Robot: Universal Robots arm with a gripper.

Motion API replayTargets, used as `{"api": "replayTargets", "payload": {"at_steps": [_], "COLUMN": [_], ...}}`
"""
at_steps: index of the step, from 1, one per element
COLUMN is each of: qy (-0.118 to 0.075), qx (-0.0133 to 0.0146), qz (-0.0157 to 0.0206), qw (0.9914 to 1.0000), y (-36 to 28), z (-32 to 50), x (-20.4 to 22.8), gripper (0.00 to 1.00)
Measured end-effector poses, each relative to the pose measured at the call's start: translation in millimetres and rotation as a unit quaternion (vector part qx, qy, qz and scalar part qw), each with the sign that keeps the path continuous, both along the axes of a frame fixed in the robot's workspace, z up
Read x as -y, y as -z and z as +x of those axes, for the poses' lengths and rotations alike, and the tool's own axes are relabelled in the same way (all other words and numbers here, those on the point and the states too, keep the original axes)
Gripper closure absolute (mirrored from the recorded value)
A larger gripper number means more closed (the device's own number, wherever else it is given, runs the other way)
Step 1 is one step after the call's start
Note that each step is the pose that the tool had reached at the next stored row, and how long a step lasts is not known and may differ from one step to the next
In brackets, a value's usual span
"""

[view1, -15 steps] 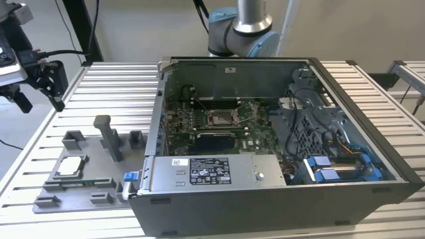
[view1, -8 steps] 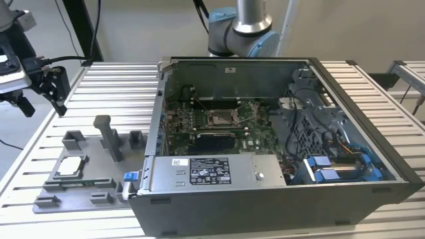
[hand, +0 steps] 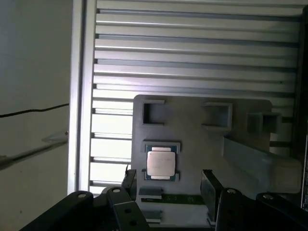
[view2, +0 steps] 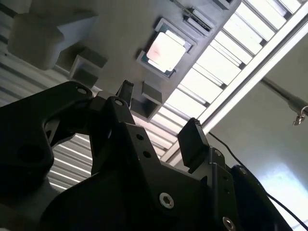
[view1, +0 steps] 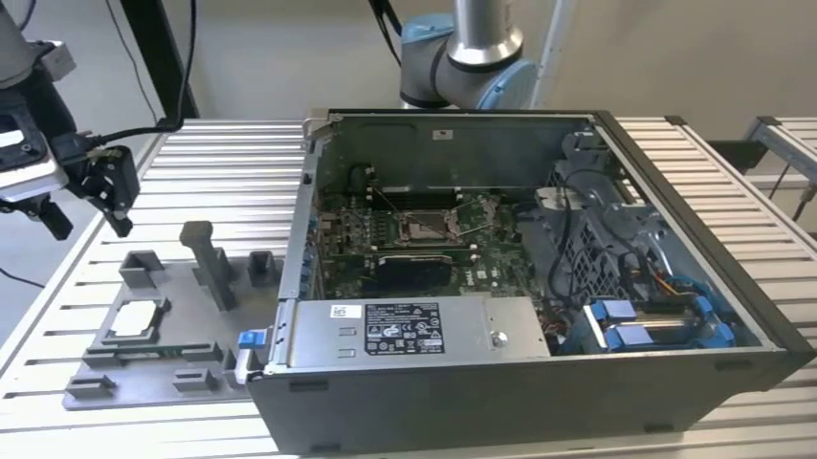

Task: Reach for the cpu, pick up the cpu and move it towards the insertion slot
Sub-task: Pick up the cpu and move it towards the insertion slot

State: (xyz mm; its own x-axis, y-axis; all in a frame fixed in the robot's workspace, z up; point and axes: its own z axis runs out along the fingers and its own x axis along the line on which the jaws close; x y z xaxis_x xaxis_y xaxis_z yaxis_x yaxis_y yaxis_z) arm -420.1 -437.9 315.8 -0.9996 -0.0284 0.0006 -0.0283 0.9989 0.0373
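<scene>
Shows the cpu [view1: 134, 322] lying flat, silvery top up, in a shallow square seat on the grey fixture plate [view1: 90, 368], toward the exterior view's left. Catches the cpu [hand: 160, 163] again in both wrist views, bright and square, with nothing touching it. Puts low grey blocks [view1: 138, 269] and one taller post [view1: 205, 256] upright on the same plate, around the chip but apart from it. Rests the plate on the slatted metal bench [view1: 217, 158], just beside the open computer case [view1: 511, 392]. Hangs the pincer [view1: 87, 215] in the air above the bench, higher than the plate and off toward the exterior view's left, clear of the cpu. Leaves the two dark fingers [view2: 192, 137] spread wide with nothing between them, the chip visible beyond the gap in the first wrist view. Sets the insertion slot [view1: 428, 225], a shiny metal frame round a dark centre, into the green circuit board [view1: 335, 258] inside the case, well apart from the cpu. Keeps a larger black rectangular recess [view1: 408, 274] just beside the slot, and the arm's base [view1: 462, 57] standing behind the case.
</scene>
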Motion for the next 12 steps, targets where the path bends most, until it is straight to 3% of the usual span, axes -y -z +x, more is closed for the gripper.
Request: {"api": "replayTargets", "payload": {"at_steps": [12], "qy": [0.000], "qx": [0.0000], "qz": [0.0001], "qw": [1.00000], "y": [21.9], "z": [0.0], "x": [0.3], "gripper": [0.00]}}
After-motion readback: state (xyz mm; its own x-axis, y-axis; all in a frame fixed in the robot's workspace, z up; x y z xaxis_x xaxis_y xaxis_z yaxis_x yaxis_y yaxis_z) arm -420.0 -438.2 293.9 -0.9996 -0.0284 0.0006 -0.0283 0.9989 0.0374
